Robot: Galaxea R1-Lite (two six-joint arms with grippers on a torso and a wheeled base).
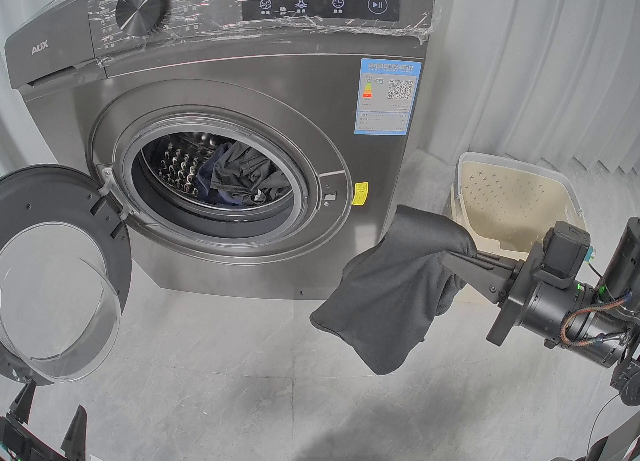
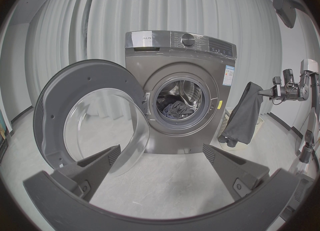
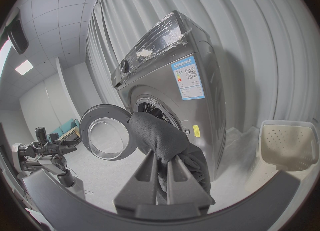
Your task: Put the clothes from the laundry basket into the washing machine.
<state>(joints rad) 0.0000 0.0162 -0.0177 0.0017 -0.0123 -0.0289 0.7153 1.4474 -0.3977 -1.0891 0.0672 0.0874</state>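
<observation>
Head view, right gripper [image 1: 460,257]: fingers clamped on a dark garment [image 1: 393,289], which hangs below and ahead of it, clear of the floor.
Head view, laundry basket [image 1: 513,196]: just beside that gripper's wrist, on the floor next to the washing machine [image 1: 267,82].
Head view, drum: ahead of the right gripper, past the garment. Its round door [image 1: 60,269] is swung open, and dark clothes [image 1: 243,176] lie inside.
Head view, left gripper [image 1: 53,406]: low, just under the open door, fingers spread.
Left wrist view, left gripper: jaws wide, nothing between them. The door is near, ahead and to one side, with the drum opening farther off, straight ahead.
Left wrist view, garment: hangs from the right gripper, well apart from the left one, in front of the basket.
Right wrist view, right gripper: fingers narrow, cloth pinched between them and bunched over the tips.
Right wrist view, washing machine: ahead, beyond the garment. The basket is near, off to the side.
</observation>
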